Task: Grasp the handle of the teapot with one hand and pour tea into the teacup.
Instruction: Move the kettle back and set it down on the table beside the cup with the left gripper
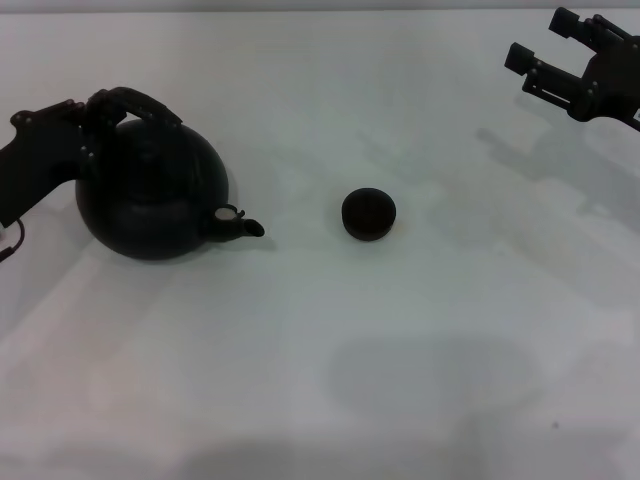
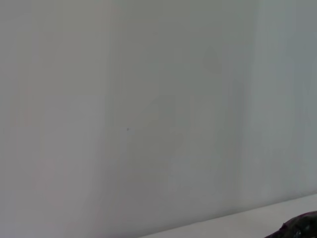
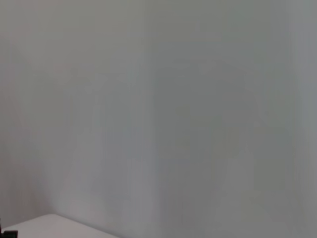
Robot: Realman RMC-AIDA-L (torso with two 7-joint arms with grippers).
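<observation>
My left gripper (image 1: 88, 125) is at the handle (image 1: 140, 103) of the teapot (image 1: 155, 195); I cannot tell its grip. Next I must come away from the handle, with the teacup (image 1: 368, 214) beside the spout. My right gripper (image 1: 560, 55) waits wide, well apart.

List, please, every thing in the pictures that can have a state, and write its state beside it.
teapot: upright on the table, lid on, spout toward the teacup
handle: raised over the lid, left gripper at it
teacup: upright on the table, apart from the teapot, contents not visible
left gripper: at the handle's left end
right gripper: open, raised at the far right, holding nothing
</observation>
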